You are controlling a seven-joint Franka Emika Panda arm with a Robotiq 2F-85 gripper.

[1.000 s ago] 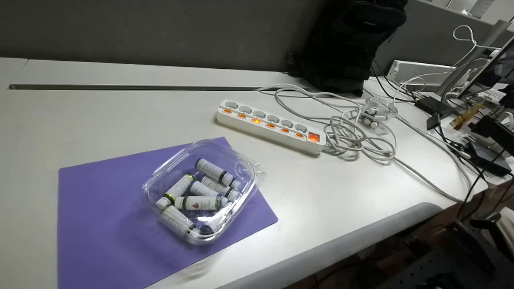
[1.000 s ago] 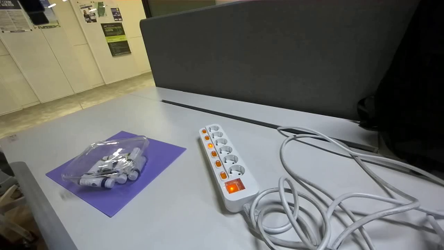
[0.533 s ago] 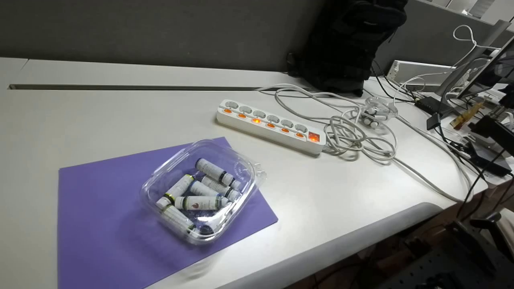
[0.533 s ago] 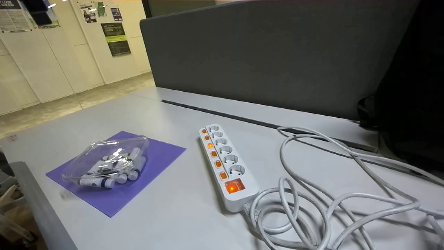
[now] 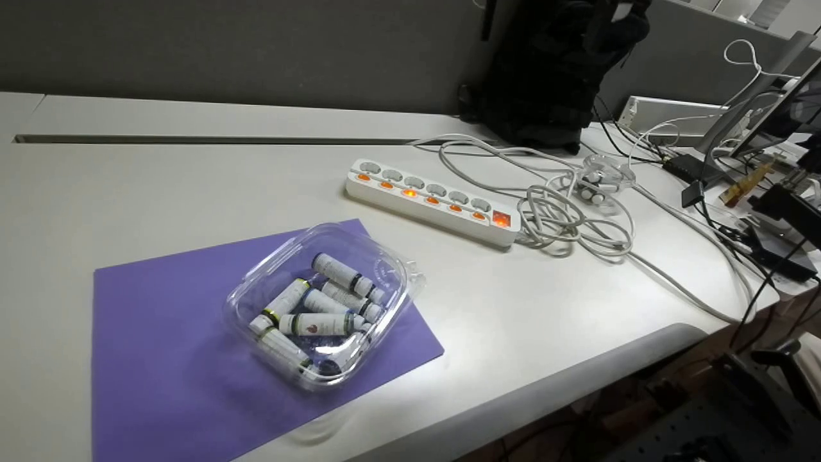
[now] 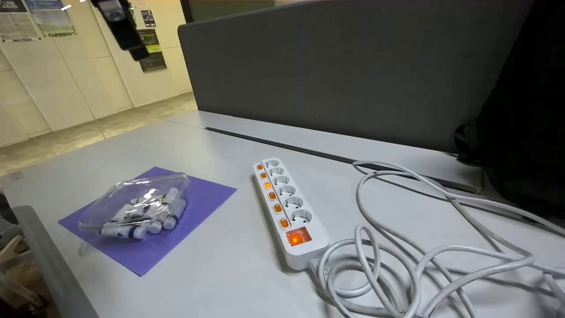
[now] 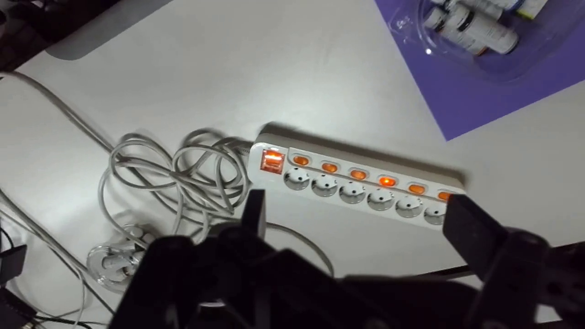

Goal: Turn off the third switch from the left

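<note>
The third switch (image 7: 387,182), counted from the end opposite to the cable, sits on the white power strip (image 5: 420,208) and glows more brightly than the orange switches (image 7: 358,175) on both its sides. The strip lies on the worktop (image 5: 160,186), nearer to the back edge, which runs along the grey partition (image 6: 331,75), than to the front edge. At the cable end of the strip there is a bigger red switch (image 6: 299,237), and this one is lit also. From there the cable (image 5: 550,218) makes many loops, and one length of it passes near to the corner where the grey trim (image 5: 545,396) of the front edge finishes.

The pincer (image 7: 354,203) hangs high above the worktop, well apart from the strip. It is wide open: its two fingers (image 7: 473,233) stand far from each other and have hold of nothing. In the wrist view, one finger covers a corner of the strip.

A purple sheet (image 5: 160,359) lies nearer to the front edge, and on it stands a clear container (image 5: 385,263) with several white tubes (image 5: 317,324) inside, lying in different directions. Beside the cable loops, a small clear dish (image 5: 616,170) holds some white pieces. A black backpack (image 5: 539,83) stands at the back edge, before the partition.
</note>
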